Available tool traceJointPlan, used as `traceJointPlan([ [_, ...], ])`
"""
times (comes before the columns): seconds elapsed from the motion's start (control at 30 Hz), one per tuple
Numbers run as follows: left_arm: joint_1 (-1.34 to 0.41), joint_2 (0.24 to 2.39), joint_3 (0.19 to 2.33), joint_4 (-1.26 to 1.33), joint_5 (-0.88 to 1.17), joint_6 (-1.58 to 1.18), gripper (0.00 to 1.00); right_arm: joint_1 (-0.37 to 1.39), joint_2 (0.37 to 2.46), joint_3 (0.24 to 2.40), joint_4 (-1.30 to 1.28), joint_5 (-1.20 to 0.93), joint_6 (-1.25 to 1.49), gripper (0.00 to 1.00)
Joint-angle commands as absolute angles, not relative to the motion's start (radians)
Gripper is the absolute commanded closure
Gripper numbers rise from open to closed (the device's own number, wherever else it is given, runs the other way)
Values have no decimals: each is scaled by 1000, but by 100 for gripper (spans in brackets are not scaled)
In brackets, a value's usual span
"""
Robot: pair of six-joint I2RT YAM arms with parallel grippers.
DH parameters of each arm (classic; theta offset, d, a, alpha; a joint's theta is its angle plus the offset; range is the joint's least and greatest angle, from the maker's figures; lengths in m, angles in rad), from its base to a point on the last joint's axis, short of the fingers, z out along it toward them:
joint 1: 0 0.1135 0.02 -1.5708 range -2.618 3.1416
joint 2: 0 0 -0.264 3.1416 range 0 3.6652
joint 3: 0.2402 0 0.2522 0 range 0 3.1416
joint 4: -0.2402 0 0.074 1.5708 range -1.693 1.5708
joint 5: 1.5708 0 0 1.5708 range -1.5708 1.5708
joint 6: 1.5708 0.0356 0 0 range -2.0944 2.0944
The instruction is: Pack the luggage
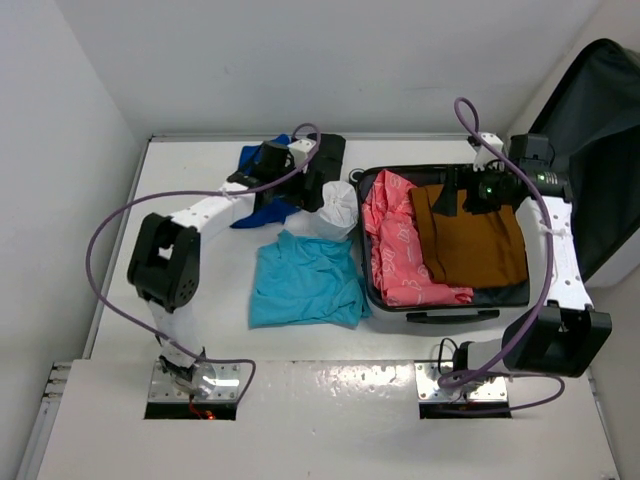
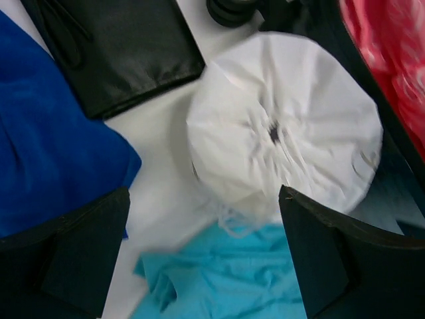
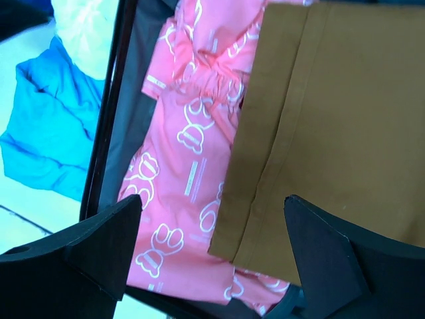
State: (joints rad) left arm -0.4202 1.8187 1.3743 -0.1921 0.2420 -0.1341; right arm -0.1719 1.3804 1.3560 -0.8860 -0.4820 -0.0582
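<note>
The luggage [image 1: 500, 297] lies open on the right half of the table [image 1: 200, 170], its lid propped up beyond the table's right edge. A pink printed garment [image 1: 395, 245] fills its left side and a brown folded garment [image 1: 470, 240] its right side, slightly overlapping the pink one.

The right gripper [image 3: 212, 199] hovers over the brown garment with its fingers spread wide and nothing between them. The left gripper [image 2: 202, 193] is fully spread as well. It is empty and hangs above a white gathered bundle [image 2: 285, 126] that rests against the luggage's left wall, towards the table's far edge.

A turquoise shirt [image 1: 300, 282], a dark blue cloth [image 1: 262, 212] and a black pouch-like item [image 2: 126, 53] lie on the table to the left of the luggage, so the packing looks about half done.

The step in hand appears to be fetching the white bundle. To do it well, the left gripper should:
- centre over the puckered middle and come straight down so a finger lands on each side of the gather;
- close only on white fabric, since the turquoise shirt's edge lies just beside it and could be pinched too;
- lift high enough to clear the luggage wall before moving right.

The right arm should draw back towards the lid so the two arms do not meet over the case.
</note>
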Motion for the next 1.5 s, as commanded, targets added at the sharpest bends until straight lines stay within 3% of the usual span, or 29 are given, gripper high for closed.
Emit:
traceJointPlan([
  [0.0,-411,1925,1474,-161,242,-242,0,-186,1331,1350,-900,-509,-34,13],
  [0.17,-402,2069,1586,-210,242,-308,0,-209,1316,1359,-922,-512,-21,13],
  [0.23,-402,2079,1595,-210,267,-308,12,-213,1309,1355,-925,-512,-29,13],
  [0.27,-402,2088,1595,-210,281,-298,29,-218,1305,1355,-925,-511,-31,13],
  [0.33,-402,2088,1595,-210,291,-285,47,-224,1302,1348,-931,-514,-35,14],
  [0.37,-393,2070,1586,-210,304,-285,70,-232,1293,1345,-931,-520,-38,14],
  [0.5,-361,1984,1546,-210,349,-262,97,-248,1275,1336,-930,-537,-41,15],
  [0.53,-360,1959,1546,-210,350,-262,100,-255,1272,1335,-931,-546,-40,15],
  [0.7,-348,1774,1525,-190,422,-200,100,-320,1210,1322,-913,-577,-25,15],
  [0.97,-514,1612,1559,-190,569,-173,100,-500,1034,1238,-742,-581,109,14],
  [1.23,-782,1830,1724,-137,561,-340,100,-552,819,1311,-631,-542,242,13],
  [1.47,-937,2120,1984,-52,614,-463,100,-551,862,1537,-580,-590,342,10],
])
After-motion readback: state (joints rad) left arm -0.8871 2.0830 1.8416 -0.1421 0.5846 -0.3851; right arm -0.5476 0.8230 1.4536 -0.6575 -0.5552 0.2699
